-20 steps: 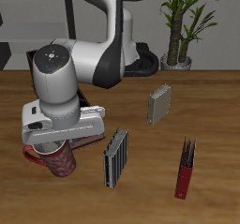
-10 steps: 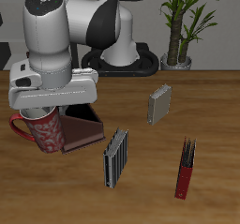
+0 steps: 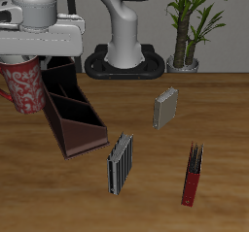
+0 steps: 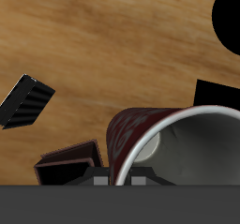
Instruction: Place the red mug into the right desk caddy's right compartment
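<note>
My gripper (image 3: 29, 63) is shut on the red mug (image 3: 24, 86), a speckled red mug held upright well above the table. The mug hangs beside the far end of the right desk caddy (image 3: 74, 115), a long dark maroon box with dividers. The tall-walled end section (image 3: 62, 78) of the caddy is next to the mug; the lowered, sloping end (image 3: 84, 135) points toward the table's front. In the wrist view the mug (image 4: 136, 139) with its grey-white inside fills the space by the fingers (image 4: 120, 179), and a corner of the caddy (image 4: 67, 164) shows to the left of it.
Two grey upright blocks (image 3: 120, 163) (image 3: 165, 107) stand mid-table; one also shows in the wrist view (image 4: 23, 101). A slim red book (image 3: 193, 176) stands near the front. A potted plant (image 3: 190, 27) and the robot base (image 3: 122, 63) are at the back.
The gripper has risen with the red mug, lifting it from the table by the caddy's near side up and back to beside the caddy's far end.
</note>
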Available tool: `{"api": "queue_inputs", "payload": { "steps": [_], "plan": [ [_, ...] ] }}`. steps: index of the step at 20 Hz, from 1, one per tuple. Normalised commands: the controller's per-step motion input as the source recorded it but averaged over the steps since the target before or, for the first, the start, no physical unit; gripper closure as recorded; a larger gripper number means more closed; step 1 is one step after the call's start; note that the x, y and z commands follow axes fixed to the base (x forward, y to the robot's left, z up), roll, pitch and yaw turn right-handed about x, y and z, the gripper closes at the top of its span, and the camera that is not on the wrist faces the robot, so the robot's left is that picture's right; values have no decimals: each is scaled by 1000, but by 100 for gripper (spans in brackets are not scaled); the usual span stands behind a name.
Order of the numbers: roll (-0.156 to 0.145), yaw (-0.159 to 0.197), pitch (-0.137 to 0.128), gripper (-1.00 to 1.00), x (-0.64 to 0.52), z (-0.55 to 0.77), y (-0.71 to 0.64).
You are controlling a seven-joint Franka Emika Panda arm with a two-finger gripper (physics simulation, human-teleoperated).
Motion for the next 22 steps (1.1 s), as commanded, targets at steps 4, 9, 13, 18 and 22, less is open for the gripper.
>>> {"api": "queue_inputs", "payload": {
  "steps": [4,9,13,18,22],
  "plan": [
    [-29,-21,-77,100,-456,608,-172],
    [-42,-76,-74,100,-597,638,-194],
    [-5,-39,-29,100,-636,383,12],
    [-40,-43,33,100,-649,153,1],
    [-103,-38,3,100,-504,-10,-220]
  ]
}}
